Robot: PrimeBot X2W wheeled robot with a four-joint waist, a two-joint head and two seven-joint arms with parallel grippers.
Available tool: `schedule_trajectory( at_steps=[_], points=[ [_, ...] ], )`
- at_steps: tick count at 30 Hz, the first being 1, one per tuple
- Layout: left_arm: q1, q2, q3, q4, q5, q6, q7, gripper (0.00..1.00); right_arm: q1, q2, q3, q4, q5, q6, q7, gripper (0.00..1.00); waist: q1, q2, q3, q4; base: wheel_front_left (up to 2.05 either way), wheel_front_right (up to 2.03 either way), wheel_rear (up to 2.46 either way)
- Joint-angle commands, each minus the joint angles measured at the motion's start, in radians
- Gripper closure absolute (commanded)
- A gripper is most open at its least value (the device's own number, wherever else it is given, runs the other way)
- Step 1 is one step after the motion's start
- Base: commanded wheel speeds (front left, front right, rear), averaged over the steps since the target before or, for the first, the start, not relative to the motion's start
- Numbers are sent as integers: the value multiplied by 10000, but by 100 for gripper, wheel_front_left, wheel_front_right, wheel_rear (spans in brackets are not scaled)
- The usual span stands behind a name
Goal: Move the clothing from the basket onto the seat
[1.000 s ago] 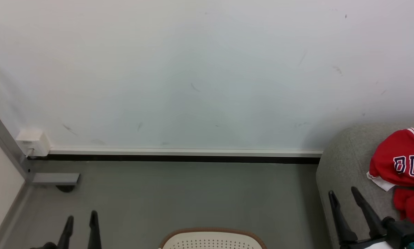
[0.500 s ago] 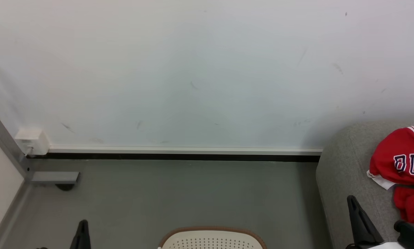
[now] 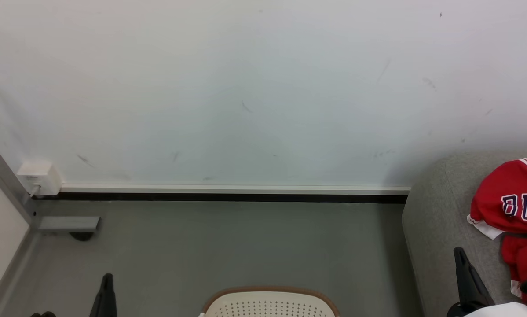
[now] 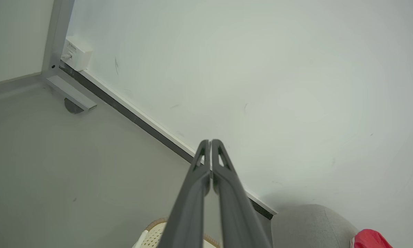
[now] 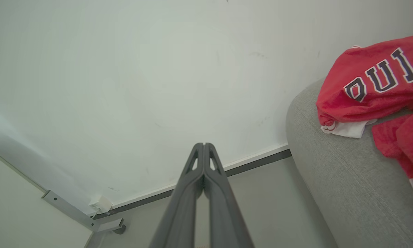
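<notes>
Red clothing with dark white-outlined letters lies on the grey seat at the right; the right wrist view shows the same clothing on the seat. The cream basket with a brown rim pokes up at the bottom centre; what lies inside it is out of view. My left gripper sits low at the lower left, shut and empty, its fingers pressed together. My right gripper hangs over the seat's front part, left of the clothing, also shut and empty.
A white wall with a skirting strip runs behind the grey floor. A metal frame post and foot stand at the left, with a small white box on the wall beside them.
Both grippers went from open to shut and dropped lower in the head view. The right gripper stayed beside the clothing, which stays on the seat.
</notes>
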Motion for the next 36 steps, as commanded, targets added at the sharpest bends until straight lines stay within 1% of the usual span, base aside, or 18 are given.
schedule_trajectory(
  at_steps=[1,10,11,36],
  points=[
    [-311,77,17,-173,-519,-50,112,100,-324,-25,-152,-179,448,-5,116,100,0,0,12,-3,0,0,0],
    [-441,80,-1,-201,-1743,-96,441,100,-371,92,-432,-213,1552,-7,451,100,0,0,68,-15,0,0,0],
    [-441,80,-1,-201,-1743,-96,441,100,-371,92,-432,-213,1552,-7,451,100,0,0,68,-15,0,0,0],
    [-761,86,-28,-250,-4625,-213,1234,100,-484,356,-1089,-278,4133,-11,1232,100,0,0,224,-51,0,0,0]
  ],
)
